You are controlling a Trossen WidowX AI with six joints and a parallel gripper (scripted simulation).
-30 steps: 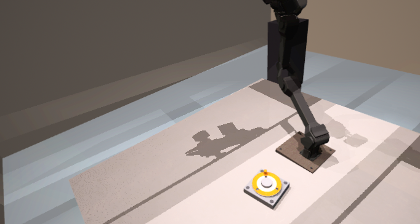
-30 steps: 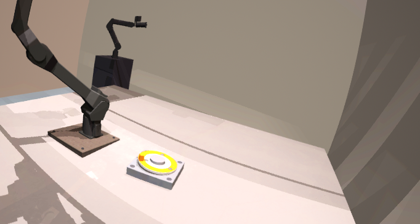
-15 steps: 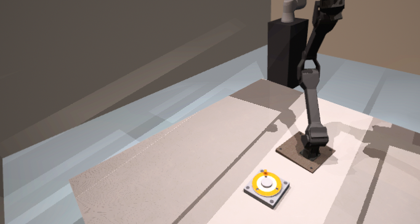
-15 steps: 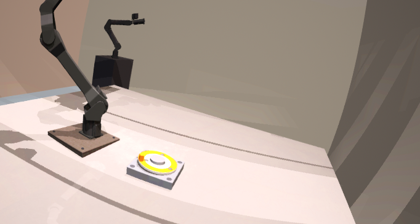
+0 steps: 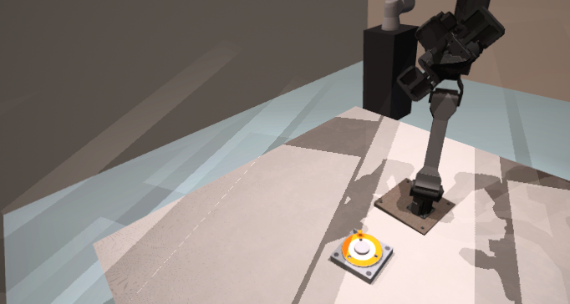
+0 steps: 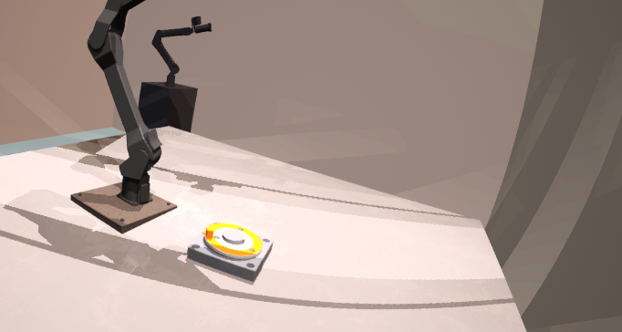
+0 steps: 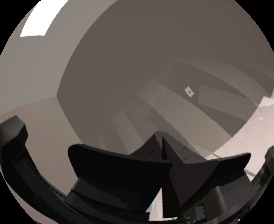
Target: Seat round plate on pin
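Note:
The round yellow and white plate (image 5: 378,250) (image 6: 257,244) sits around the pale post (image 5: 362,247) (image 6: 233,235) on the grey square base (image 5: 378,264) (image 6: 260,260). In the exterior view the plate looks tipped, higher on the side of its orange tab (image 5: 360,234) (image 6: 209,233). A small dark hole (image 5: 360,240) shows beside the tab. The pin cannot be seen; it is hidden under the plate. My gripper (image 7: 160,135) is shut with nothing between its fingers. It is raised high, well away from the plate, and is mostly out of the exterior view.
My arm stands on a brown mounting board (image 5: 393,200) (image 6: 98,205) near the base. A black pedestal (image 5: 378,71) (image 6: 166,105) with another arm stands beyond the table. Broad shadows cross the table top (image 5: 251,217) (image 6: 365,251).

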